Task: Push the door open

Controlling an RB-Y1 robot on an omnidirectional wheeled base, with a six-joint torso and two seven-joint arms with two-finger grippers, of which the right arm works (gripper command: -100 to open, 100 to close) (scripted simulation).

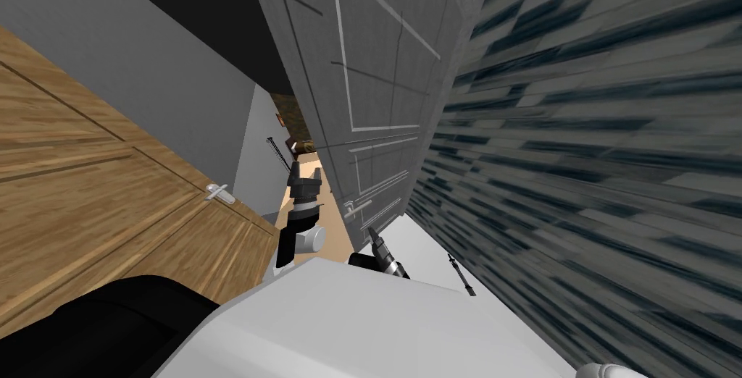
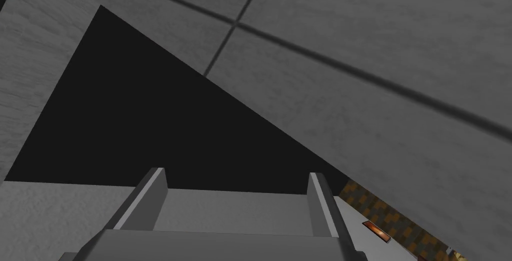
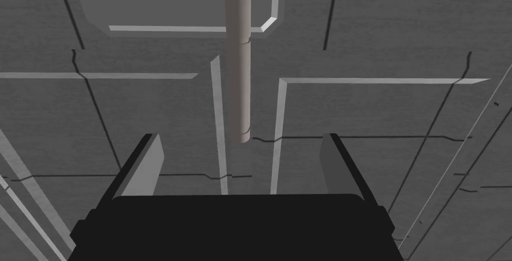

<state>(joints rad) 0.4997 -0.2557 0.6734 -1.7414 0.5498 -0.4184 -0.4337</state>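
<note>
A grey panelled door (image 1: 377, 91) stands ajar in front of me, with a gap along its left edge. Its pale lever handle (image 1: 356, 207) sits low on the panel. My right gripper (image 1: 374, 236) is open just below that handle, close to the door face. In the right wrist view the lever (image 3: 243, 73) hangs from its plate (image 3: 175, 3) just beyond the open right gripper (image 3: 240, 160). My left gripper (image 1: 306, 173) is open and reaches into the gap beside the door's edge. In the left wrist view the left gripper (image 2: 235, 193) points past the grey door (image 2: 360, 73) towards a black area (image 2: 150, 123).
A wooden door (image 1: 94, 185) with a metal handle (image 1: 217, 192) lies close on my left. A dark-streaked wall (image 1: 601, 149) runs close along my right. Tan floor (image 1: 332, 230) shows through the gap, and a brown patterned wall (image 2: 400, 225) beyond it.
</note>
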